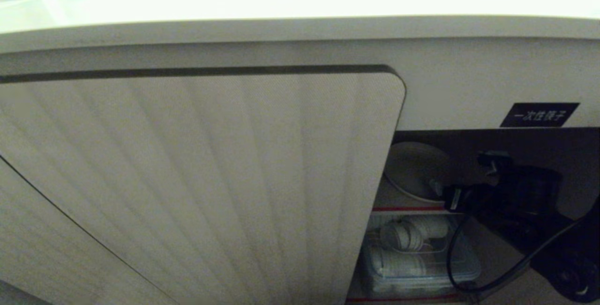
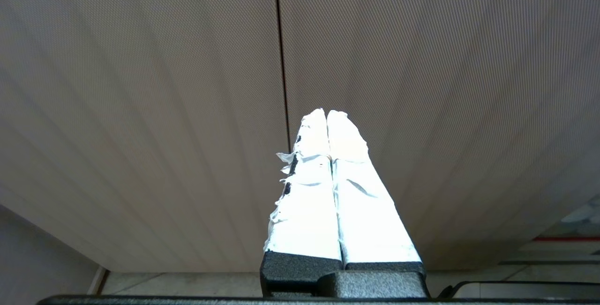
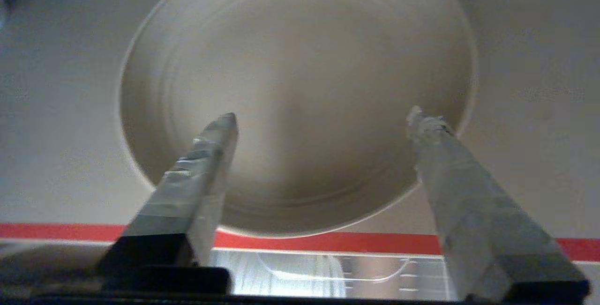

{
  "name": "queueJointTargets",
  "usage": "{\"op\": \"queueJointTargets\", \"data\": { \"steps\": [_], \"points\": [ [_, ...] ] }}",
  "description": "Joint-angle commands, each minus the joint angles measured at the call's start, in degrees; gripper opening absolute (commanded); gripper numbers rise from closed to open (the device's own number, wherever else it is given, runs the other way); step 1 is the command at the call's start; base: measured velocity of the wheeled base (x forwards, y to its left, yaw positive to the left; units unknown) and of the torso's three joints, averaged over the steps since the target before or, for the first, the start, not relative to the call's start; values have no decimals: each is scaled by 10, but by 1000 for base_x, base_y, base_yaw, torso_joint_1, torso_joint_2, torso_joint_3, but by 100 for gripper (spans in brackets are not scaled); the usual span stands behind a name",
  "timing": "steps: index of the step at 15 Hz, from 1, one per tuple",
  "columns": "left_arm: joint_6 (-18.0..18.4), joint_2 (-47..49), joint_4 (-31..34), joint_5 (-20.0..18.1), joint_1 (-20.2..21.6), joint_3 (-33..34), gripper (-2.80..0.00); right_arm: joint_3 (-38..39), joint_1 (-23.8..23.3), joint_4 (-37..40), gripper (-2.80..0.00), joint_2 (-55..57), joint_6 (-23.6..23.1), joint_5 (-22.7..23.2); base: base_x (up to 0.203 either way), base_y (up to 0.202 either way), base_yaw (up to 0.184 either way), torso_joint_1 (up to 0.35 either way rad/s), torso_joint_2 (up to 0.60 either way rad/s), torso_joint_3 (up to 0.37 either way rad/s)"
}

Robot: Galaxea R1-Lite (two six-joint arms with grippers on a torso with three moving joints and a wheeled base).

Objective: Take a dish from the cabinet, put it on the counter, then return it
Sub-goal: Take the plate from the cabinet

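The dish (image 3: 300, 94) lies on the cabinet's red-edged shelf (image 3: 515, 155); only the wrist camera shows the right gripper (image 3: 323, 117) spread wide, empty. The left gripper (image 2: 326, 115), pinched closed, faces ribbed doors (image 2: 140, 108).

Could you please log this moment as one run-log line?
right gripper: open, above dish | dish: on cabinet shelf, unheld | left gripper: shut, facing ribbed door

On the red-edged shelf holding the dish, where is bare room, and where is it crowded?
Bare shelf flanks the dish on both sides. The dish overhangs the red front edge. Below, clear bins crowd the lower shelf. The right gripper is open over the dish.
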Motion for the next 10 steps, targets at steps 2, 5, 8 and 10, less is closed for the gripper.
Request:
{"op": "queueJointTargets", "data": {
  "steps": [2,5,8,10],
  "points": [
    [0,0,0,0,0,0,-280,0,1,-6,0,-2,0,-21,0,0,0,0,0,0],
    [0,0,0,0,0,0,-280,1,0,-24,0,-2,-6,-24,0,0,0,0,0,0],
    [0,0,0,0,0,0,-280,1,0,-26,0,0,-14,-24,0,0,0,0,0,0],
    [0,0,0,0,0,0,-280,0,-3,-25,0,0,-14,-25,0,0,0,0,0,0]
  ]
}}
